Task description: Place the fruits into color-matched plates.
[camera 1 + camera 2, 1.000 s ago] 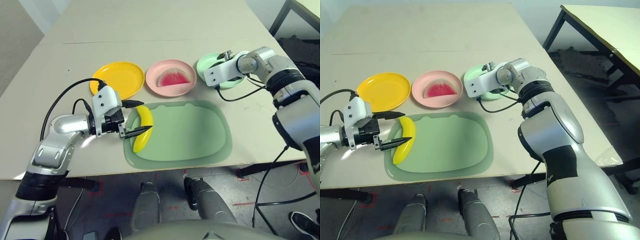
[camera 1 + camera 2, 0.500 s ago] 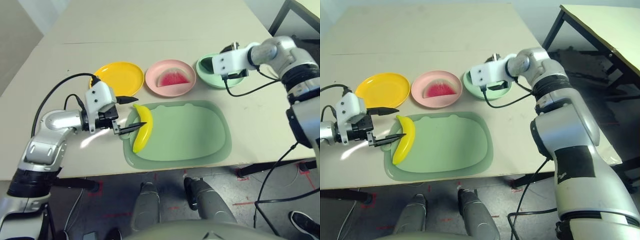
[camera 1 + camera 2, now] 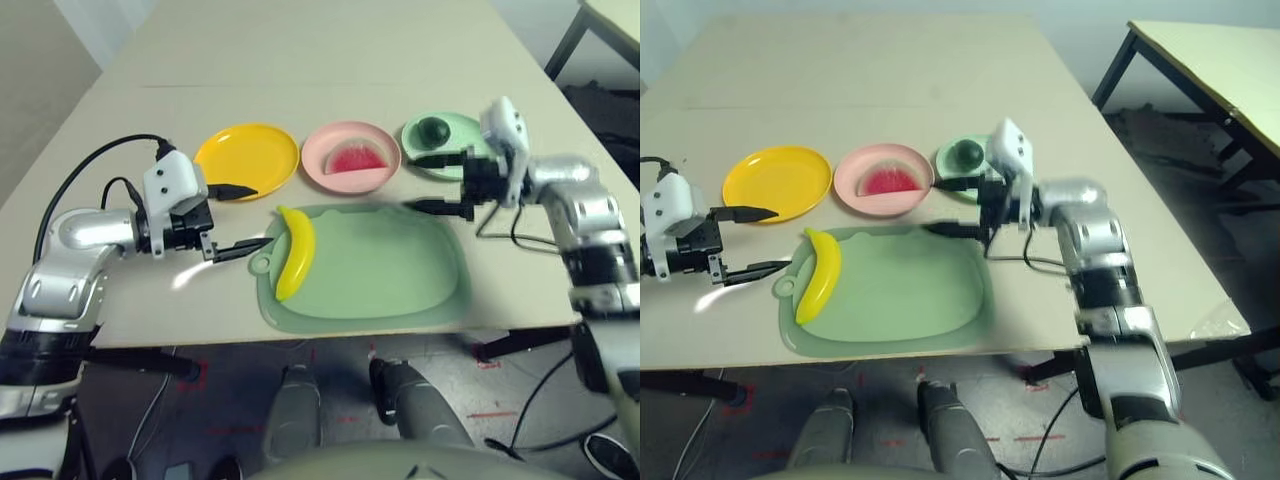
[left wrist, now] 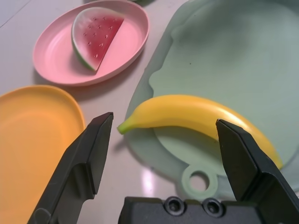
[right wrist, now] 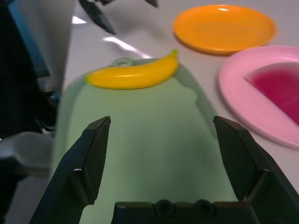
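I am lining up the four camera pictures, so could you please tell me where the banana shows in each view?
Left eye view: banana lies on the pale green mat's left end, below the yellow plate.
Right eye view: banana on the mat's left end.
Left wrist view: banana at centre, between the fingers.
Right wrist view: banana at the mat's far end.
Shared landmark: the yellow plate.
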Robot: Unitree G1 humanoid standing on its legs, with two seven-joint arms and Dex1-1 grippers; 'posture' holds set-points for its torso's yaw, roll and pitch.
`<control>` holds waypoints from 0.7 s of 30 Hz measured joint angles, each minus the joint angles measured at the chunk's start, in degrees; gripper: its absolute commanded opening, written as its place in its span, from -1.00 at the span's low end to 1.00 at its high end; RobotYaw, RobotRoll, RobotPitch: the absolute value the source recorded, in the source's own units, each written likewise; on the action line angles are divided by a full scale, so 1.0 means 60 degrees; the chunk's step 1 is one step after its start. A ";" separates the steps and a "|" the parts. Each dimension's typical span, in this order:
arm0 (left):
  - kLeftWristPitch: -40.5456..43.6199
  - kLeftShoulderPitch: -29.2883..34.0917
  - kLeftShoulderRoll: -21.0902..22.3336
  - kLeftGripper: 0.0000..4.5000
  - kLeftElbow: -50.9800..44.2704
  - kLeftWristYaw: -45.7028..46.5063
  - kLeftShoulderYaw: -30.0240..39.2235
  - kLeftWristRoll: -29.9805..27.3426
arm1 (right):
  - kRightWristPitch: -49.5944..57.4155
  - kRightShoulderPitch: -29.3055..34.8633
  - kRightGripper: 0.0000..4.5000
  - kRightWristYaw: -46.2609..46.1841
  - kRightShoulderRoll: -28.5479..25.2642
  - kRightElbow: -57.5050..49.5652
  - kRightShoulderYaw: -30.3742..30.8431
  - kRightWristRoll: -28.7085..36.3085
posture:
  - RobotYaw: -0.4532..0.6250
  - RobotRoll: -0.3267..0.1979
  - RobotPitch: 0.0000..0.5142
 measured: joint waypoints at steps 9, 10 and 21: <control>-0.2914 -0.2685 0.0833 1.00 0.1806 -0.2617 -0.0997 0.0913 | 0.0311 0.1105 0.97 -0.0102 0.0169 -0.0930 0.0274 0.0522 | -0.13 0.25 -0.24; -0.3593 -0.3219 0.0813 1.00 0.2155 -0.3099 -0.1318 0.1113 | 0.0309 0.1139 0.97 -0.0151 0.0182 -0.0980 0.0285 0.0539 | -0.13 0.25 -0.24; -0.8616 -0.5989 0.0660 1.00 0.3919 -0.4178 -0.5099 0.1623 | -0.0803 0.1830 0.97 -0.0856 0.0564 -0.1345 0.0366 0.0417 | -0.26 0.25 -0.26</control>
